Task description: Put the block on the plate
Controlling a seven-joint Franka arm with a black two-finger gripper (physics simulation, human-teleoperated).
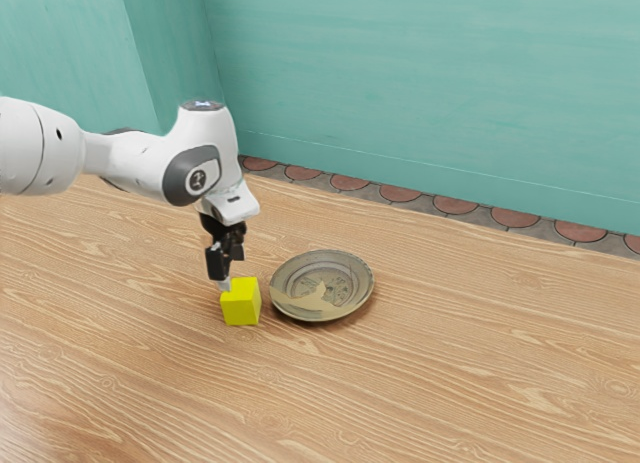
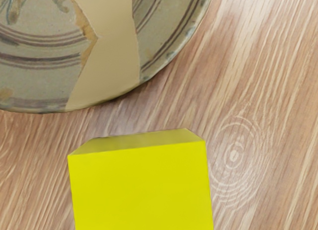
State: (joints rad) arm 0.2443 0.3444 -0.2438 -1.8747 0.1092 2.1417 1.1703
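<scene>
The black gripper (image 1: 232,271) is at the yellow block in the exterior view, pointing down with its fingers spread apart. One pale fingertip (image 1: 224,283) reaches the block's upper corner on the exterior view's left; the other finger's tip is hard to make out. The yellow block (image 1: 241,303) stands upright on the wooden table, beside the plate (image 1: 335,275) and apart from it. In the wrist view the block (image 2: 141,190) lies large under the hand, with the patterned plate (image 2: 112,66) beyond a strip of bare wood.
The wooden table (image 1: 430,383) spreads around both things. Behind it run a border of reddish rounded tiles (image 1: 400,194) and a teal wall (image 1: 430,83). The arm comes in from the exterior view's left, above the table.
</scene>
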